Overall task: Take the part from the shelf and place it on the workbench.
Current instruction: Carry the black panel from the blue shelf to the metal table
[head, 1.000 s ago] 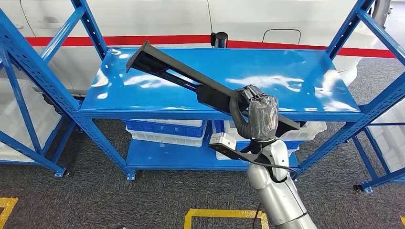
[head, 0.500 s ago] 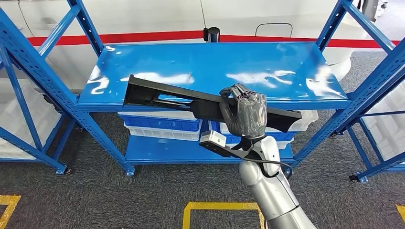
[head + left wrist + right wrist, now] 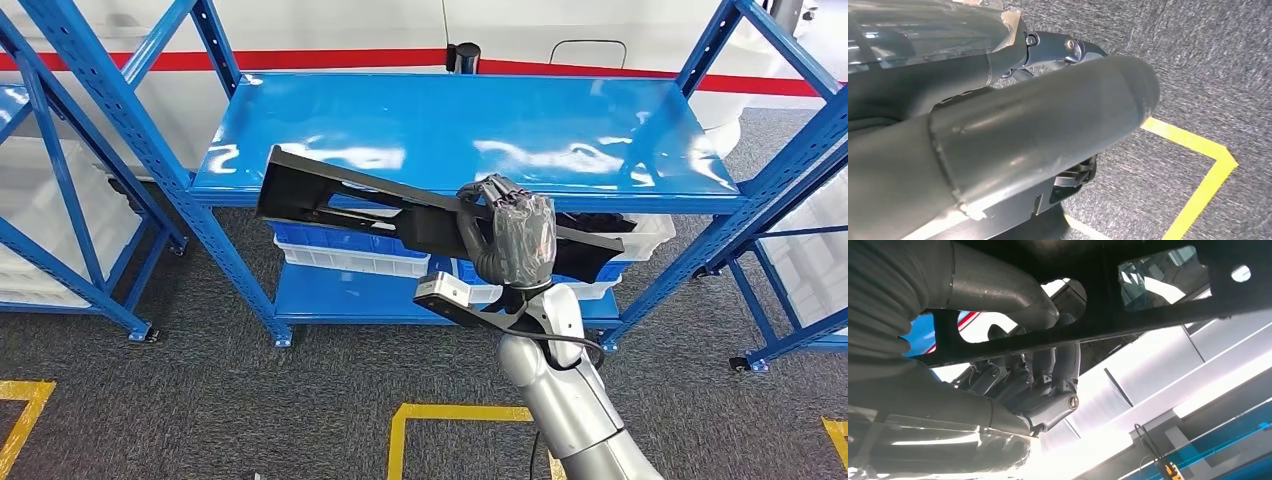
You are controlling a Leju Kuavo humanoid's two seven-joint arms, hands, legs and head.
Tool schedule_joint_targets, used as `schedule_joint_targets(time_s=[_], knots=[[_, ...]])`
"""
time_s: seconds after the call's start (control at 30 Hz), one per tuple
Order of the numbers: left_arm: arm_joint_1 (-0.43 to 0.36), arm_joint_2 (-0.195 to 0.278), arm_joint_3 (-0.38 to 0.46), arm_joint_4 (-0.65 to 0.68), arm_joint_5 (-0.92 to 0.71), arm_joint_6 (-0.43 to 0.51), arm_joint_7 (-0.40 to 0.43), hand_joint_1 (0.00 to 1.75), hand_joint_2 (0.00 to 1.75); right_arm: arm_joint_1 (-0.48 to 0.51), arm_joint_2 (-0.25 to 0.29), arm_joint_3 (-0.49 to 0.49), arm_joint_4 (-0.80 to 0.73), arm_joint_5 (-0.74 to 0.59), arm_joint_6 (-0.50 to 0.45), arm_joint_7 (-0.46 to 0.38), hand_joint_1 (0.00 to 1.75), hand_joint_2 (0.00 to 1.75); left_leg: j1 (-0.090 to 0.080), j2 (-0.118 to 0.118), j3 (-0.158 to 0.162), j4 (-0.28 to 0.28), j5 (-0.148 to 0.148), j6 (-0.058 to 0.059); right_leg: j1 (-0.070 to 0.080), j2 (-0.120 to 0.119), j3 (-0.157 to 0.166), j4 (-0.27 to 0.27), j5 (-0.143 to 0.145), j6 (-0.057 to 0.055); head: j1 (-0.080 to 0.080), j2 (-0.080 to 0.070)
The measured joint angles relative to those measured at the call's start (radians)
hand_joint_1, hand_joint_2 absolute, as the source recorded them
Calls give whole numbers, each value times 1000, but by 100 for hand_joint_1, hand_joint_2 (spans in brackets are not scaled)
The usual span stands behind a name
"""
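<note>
Fingers (image 3: 490, 192) of the right hand (image 3: 515, 238) are curled tight over the top edge of the part (image 3: 400, 212), so it's properly gripped in the head view, held out in front of the shelf (image 3: 450, 130) and clear of its surface. That part is a long, flat, matte black bar, wider and boxy at the end on the left, with slots cut through it, ending in a broad, slanted end past the hand on the right. It sits nearly level, the wide end a bit higher. The shelf deck is glossy blue painted metal with bright glare patches, carried on perforated blue uprights. Lower down, white and blue plastic bins (image 3: 345, 252) sit on the bottom deck. The arm is smooth silver, the hand wrapped in wrinkly clear film. The floor is speckled grey carpet with yellow tape lines (image 3: 440, 415).

Left wrist view: the left hand (image 3: 1013, 130) is seen up close, a fat, smooth grey thumb with darker metal linkages behind, over the same rough grey carpet and a yellow tape corner (image 3: 1208, 165). Can't tell if its fingers are spread or curled; nothing is visibly in them.

Right wrist view: dark jointed fingers (image 3: 1048, 375) hook around a thin black rail of the part (image 3: 1148, 305), which has rounded cutouts and a small round hole. The ribbed grey cover and crinkled film sit close to the lens.
</note>
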Motion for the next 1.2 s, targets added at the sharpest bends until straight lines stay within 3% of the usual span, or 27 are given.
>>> schedule_joint_targets(time_s=[0.07,0.1,0.17,0.2,0.27,0.33,0.37,0.4,0.43,0.53,0.6,0.7,0.77,0.83,0.87,0.9,0.93,0.97,1.03,1.1,1.13,1.2], knots=[[-2,0,0,0,-1,-2,2,0,0,-7,1,1,5,-1,-5,0,175,175,-2,0,-12,7,11,-12,6,2,43,-76,6,-8,0,0],[-2,0,0,0,-1,-3,4,0,0,-9,0,2,8,-1,-8,0,175,175,-3,0,-15,9,17,-17,10,4,42,-82,7,-14,0,0],[-4,0,0,0,-3,-6,8,0,0,-10,0,2,16,-3,-14,0,175,175,-1,-2,-23,14,19,-27,2,4,29,-81,17,-27,2,0],[-4,0,0,0,-5,-7,10,0,0,-10,0,2,19,-4,-16,0,175,175,0,-3,-31,29,2,-32,-2,3,25,-81,24,-37,1,0],[-5,0,0,0,-8,-9,12,0,0,-11,0,2,23,-4,-19,0,175,175,5,-5,-63,113,-74,-44,-5,1,13,-81,41,-54,-2,0],[-5,0,0,0,-10,-10,13,0,0,-9,0,1,26,-5,-20,0,175,175,9,-5,-99,240,-150,-54,-3,0,-6,-80,56,-62,-5,0],[-6,0,0,0,-10,-10,13,0,0,-7,-1,1,28,-6,-21,0,175,175,11,-5,-103,279,-164,-57,-3,0,-14,-79,62,-61,-5,0],[-6,0,0,0,-11,-11,14,0,0,-4,-2,1,29,-6,-21,0,175,175,13,-5,-90,282,-159,-59,-2,0,-22,-78,67,-59,-5,0],[-6,0,0,0,-12,-11,14,0,0,-2,-3,1,29,-6,-21,0,175,175,14,-5,-58,246,-140,-59,-3,1,-28,-76,71,-56,-5,0],[-10,0,0,0,-15,-12,14,0,0,0,-4,1,29,-5,-21,3,175,175,14,-7,73,57,-93,-47,-1,2,-40,-71,81,-42,-4,0],[-12,0,0,0,-18,-13,15,0,0,-1,-4,0,29,-4,-21,6,175,175,6,-7,96,13,-93,-38,-1,1,-45,-71,90,-28,-4,0],[-12,-1,0,0,-20,-14,17,0,0,-2,-5,0,29,-1,-22,9,175,175,5,-2,86,-3,-70,-15,0,1,-58,-63,89,-10,-5,0],[-14,-1,0,0,-21,-15,17,0,0,-3,-8,0,29,1,-22,11,175,175,8,3,74,-14,-49,2,0,1,-94,13,32,-17,-2,0],[-14,-2,0,0,-22,-16,17,0,0,-1,-11,0,29,1,-22,12,175,175,6,4,52,-15,-33,8,-1,2,-141,145,-41,-23,1,0],[-14,-2,0,0,-22,-17,17,0,0,0,-13,0,29,2,-22,13,175,175,6,5,40,-14,-25,8,-1,2,-153,194,-59,-19,2,0],[-14,-2,0,0,-22,-17,17,0,0,1,-14,0,29,2,-22,14,175,175,6,5,29,-13,-17,6,-2,2,-147,209,-59,-11,2,0],[-14,-2,0,0,-22,-17,17,0,0,2,-15,0,29,2,-21,14,175,175,6,6,19,-12,-9,3,-3,1,-121,183,-43,-1,2,0],[-14,-2,0,0,-22,-17,17,0,0,2,-15,0,29,2,-21,14,175,175,7,6,10,-10,-3,-1,-6,1,-77,123,-21,9,2,0],[-14,-2,0,0,-22,-17,17,0,0,0,-15,0,29,3,-21,15,175,175,4,6,-7,-2,8,-11,-6,2,17,-18,2,15,2,0],[-14,-2,0,0,-22,-15,17,0,0,-1,-14,0,29,5,-21,15,175,175,0,5,-16,4,20,-22,0,6,49,-79,0,5,2,0],[-14,-2,0,0,-22,-14,17,0,0,-1,-13,1,29,5,-21,15,175,175,-1,5,-19,5,26,-27,3,8,46,-78,4,-2,2,0],[-13,-2,0,0,-22,-13,17,0,0,-1,-11,0,29,5,-21,16,175,175,3,4,-28,16,19,-35,-5,7,34,-76,15,-21,0,0]])
